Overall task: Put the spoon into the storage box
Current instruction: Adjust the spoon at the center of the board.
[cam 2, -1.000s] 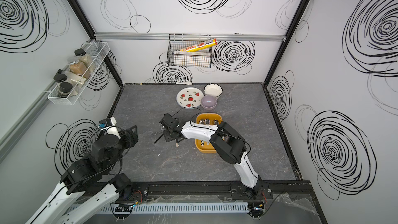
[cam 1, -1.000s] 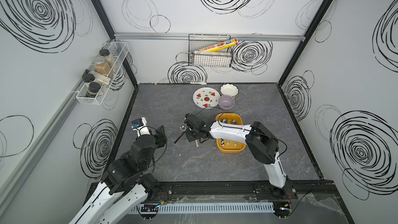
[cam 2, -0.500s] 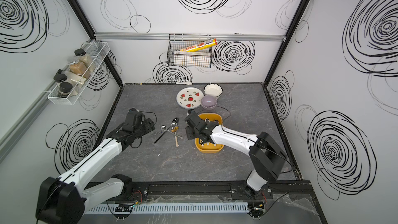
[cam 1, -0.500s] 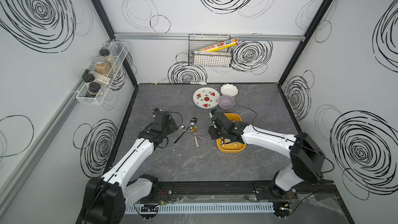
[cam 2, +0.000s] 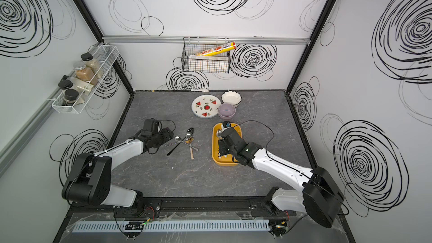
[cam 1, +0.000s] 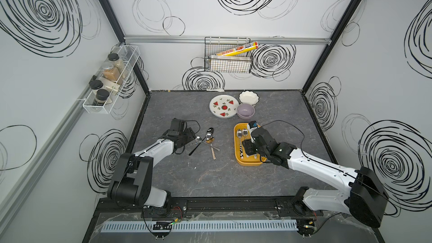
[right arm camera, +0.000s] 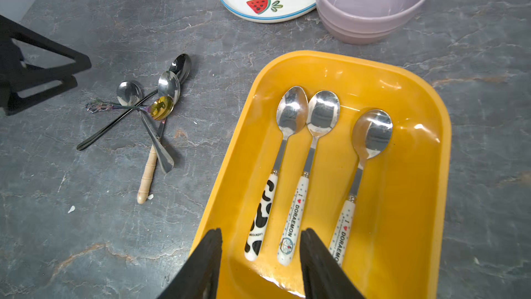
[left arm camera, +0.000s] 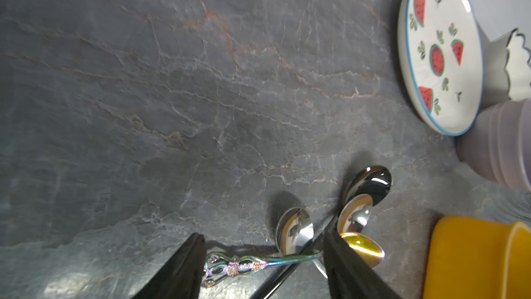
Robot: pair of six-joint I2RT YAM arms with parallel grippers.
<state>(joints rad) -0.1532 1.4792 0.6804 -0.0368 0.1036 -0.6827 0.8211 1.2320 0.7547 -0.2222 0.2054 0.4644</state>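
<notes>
Yellow storage box (right arm camera: pixel 416 151), right pincer (right arm camera: pixel 261 231) spread over rim

Watermelon plate (cam 1: pixel 224 106), lilac bowl (cam 1: pixel 245 111) and white scalloped bowl (cam 1: pixel 249 97) cluster together.

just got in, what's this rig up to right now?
Two arms are moving spoons into the yellow storage box. Three ceramic-handled spoons lie in it. The right gripper hovers over their handles, fingers open, empty. Four more spoons lie crossed in a pile on the table. The left gripper is down at that pile, open, with the ornate rainbow-tinted spoon between its fingers, not yet gripped.
</notes>
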